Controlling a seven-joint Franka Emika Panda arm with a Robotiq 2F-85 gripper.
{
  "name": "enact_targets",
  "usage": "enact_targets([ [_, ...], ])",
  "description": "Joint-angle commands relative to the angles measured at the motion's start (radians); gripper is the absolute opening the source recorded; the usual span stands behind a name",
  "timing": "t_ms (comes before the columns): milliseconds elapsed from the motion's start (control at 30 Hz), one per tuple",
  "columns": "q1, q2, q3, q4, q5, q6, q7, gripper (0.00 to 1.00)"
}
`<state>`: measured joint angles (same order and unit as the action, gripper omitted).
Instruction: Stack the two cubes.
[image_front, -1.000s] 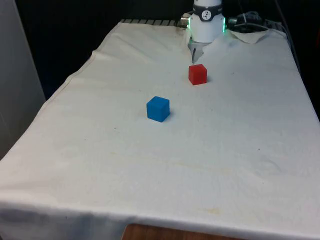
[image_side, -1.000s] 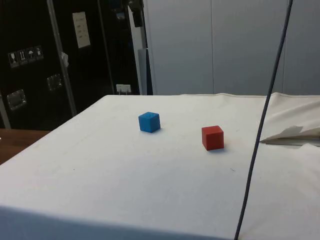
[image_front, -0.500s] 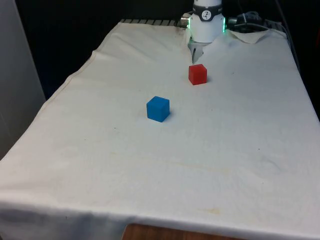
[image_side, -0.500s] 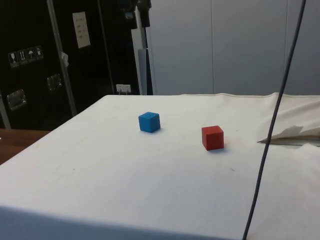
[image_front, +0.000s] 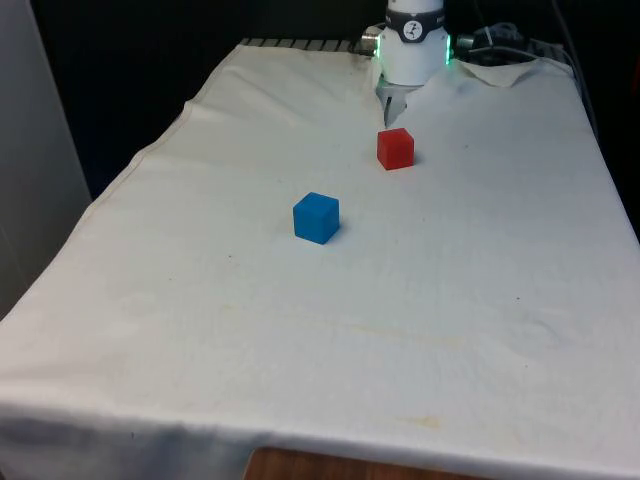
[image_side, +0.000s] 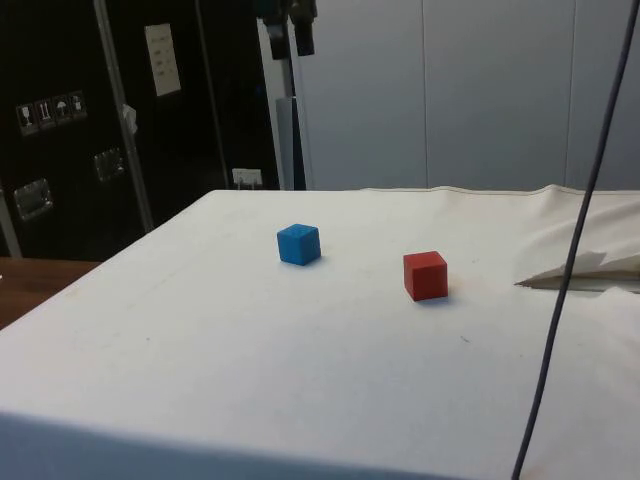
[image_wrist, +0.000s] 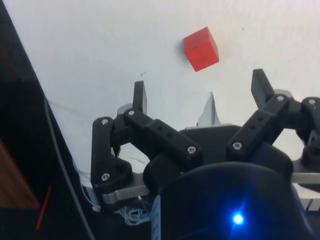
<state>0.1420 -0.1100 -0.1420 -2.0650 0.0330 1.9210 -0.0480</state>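
on the white cloth (image_front: 480, 300) of the table, two cubes are seen standing apart, neither one on the other; the blue cube (image_front: 316, 217) is placed near the middle of the cloth in the front view, and the red cube (image_front: 395, 148) is set farther back and toward the front view's right, close before the white arm (image_front: 413, 40); in the side view the blue cube (image_side: 299, 244) and the red cube (image_side: 426, 275) are shown well apart, each resting flat on the cloth (image_side: 250, 360), with a dark cable (image_side: 570, 270) hanging in front of the scene; the gripper (image_side: 289, 22) is seen high above the table at the upper edge of the side view, well clear of both cubes; in the wrist view the gripper (image_wrist: 200, 97) is shown with its two fingers spread wide, a broad gap being left between them, and nothing is held; one finger (image_wrist: 140, 98) and the other are seen over bare cloth; the red cube (image_wrist: 201, 48) is seen beyond the fingertips, lying on the cloth and untouched; a crease of the cloth is visible between the fingers.
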Motion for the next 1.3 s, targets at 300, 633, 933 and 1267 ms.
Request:
enact_targets([
  [300,-0.001,-0.059,0.002,-0.067,-0.012,0.023,-0.008,1.0],
  [633,0.0,-0.099,0.0,-0.114,-0.012,0.027,-0.02,1.0],
  [933,0.0,-0.143,0.003,-0.171,-0.038,0.055,-0.029,1.0],
  [1267,-0.002,-0.177,0.009,-0.23,-0.083,0.099,-0.026,1.0],
])
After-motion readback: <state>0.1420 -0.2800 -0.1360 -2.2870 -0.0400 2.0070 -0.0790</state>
